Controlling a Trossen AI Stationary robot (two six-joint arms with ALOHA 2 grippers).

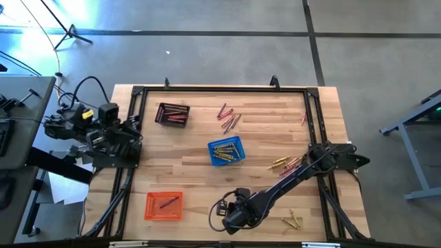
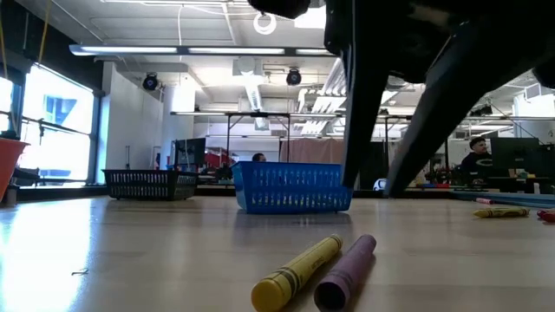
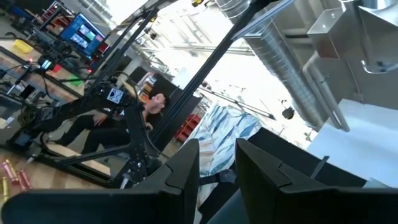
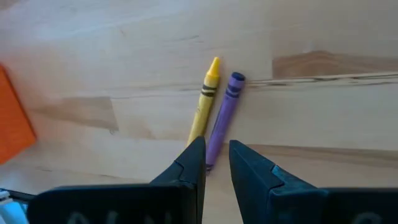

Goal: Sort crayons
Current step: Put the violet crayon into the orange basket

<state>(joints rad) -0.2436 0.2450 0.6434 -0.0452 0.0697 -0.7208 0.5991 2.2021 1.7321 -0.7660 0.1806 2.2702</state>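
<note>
Crayons lie in many places on the wooden table (image 1: 193,148). The right gripper (image 4: 216,158) is low over the near edge of the table, between the orange basket (image 1: 164,205) and a few loose crayons near the near right corner. Its fingers stand narrow with a small gap, holding nothing, just above a yellow crayon (image 4: 204,104) and a purple crayon (image 4: 224,115) that lie side by side, a small gap between them. The blue basket (image 1: 226,151) in the middle holds yellow crayons, the black basket (image 1: 171,114) holds red ones, and the orange basket holds one. The left gripper (image 3: 217,163) waits raised at the left edge, fingers a little apart, empty.
</note>
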